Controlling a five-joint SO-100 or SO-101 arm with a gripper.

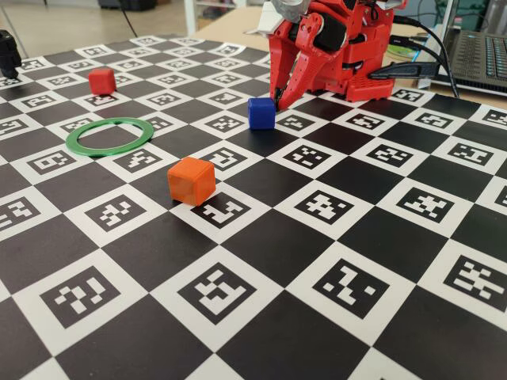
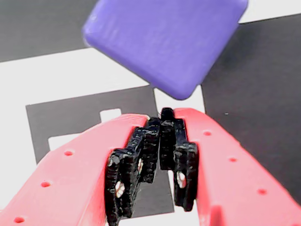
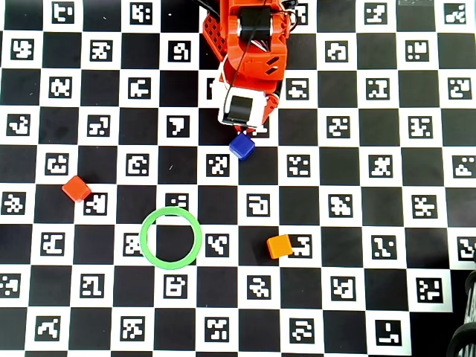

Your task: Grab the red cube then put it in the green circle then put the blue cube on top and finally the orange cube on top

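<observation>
Three cubes lie loose on the worktop and the ring is empty; the gripper sits closed beside the wrong cube.

Red cube [image 3: 76, 189] rests on the checkered worktop [image 3: 416, 245], well apart from the green ring [image 3: 171, 237], up and to its left in the overhead view, and far left of the arm. Nothing lies inside the ring. Orange cube [image 3: 280, 245] sits to the ring's right, clear of it. Blue cube [image 3: 242, 146] lies just ahead of the gripper [image 2: 157, 117], whose black pads are pressed together with nothing between them; in the wrist view the cube fills the upper middle of the frame right past the tips. Judging by this, the arm must swing wide to the overhead left to reach red, since that cube goes first.
</observation>
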